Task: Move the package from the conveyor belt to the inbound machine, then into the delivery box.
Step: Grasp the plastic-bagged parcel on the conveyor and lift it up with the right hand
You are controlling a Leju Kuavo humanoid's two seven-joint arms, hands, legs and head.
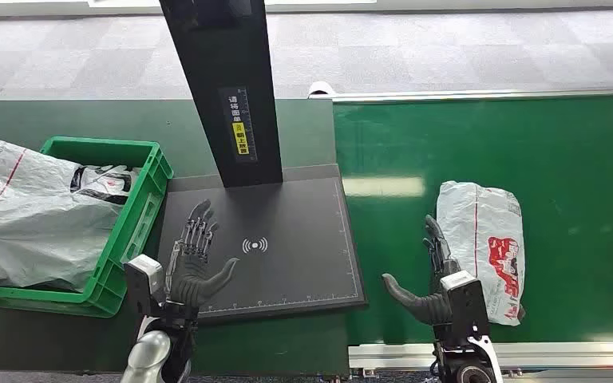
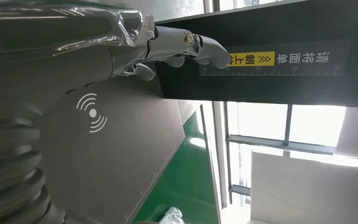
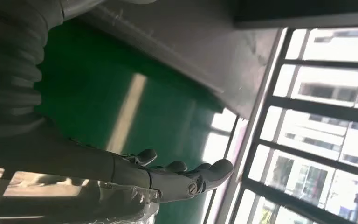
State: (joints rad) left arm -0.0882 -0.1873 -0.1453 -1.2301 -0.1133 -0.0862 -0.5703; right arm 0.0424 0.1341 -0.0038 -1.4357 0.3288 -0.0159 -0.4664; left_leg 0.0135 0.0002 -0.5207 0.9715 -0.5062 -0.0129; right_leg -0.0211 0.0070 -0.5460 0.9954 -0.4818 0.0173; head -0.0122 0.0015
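The package (image 1: 483, 243), a grey plastic mailer with red print, lies on the green conveyor belt (image 1: 527, 159), on the belt's left part, near the inbound machine's dark scanning plate (image 1: 287, 239) and just to the right of the right hand (image 1: 435, 279). The head view shows that hand standing edge-up beside the package with its thumb stuck out toward the plate and its fingers (image 1: 433, 239) extended and apart, close against the package's near side; whether they actually touch the wrap cannot be told. The right wrist view adds the hand from behind: straight fingers (image 3: 200, 175) over the green belt, nothing in the grasp, with crinkled clear plastic by the wrist cover. The left hand (image 1: 195, 263) hovers over the plate's left part with fingers spread and empty, beside the white wireless symbol (image 1: 255, 245). The left wrist view shows what the head view cannot: those fingers (image 2: 200, 46) pointing at the black upright column (image 2: 284, 56) with its yellow label and a printed ruler scale. At the far left of the head view sits the green delivery box (image 1: 140, 215) holding other grey mailers (image 1: 24, 215).
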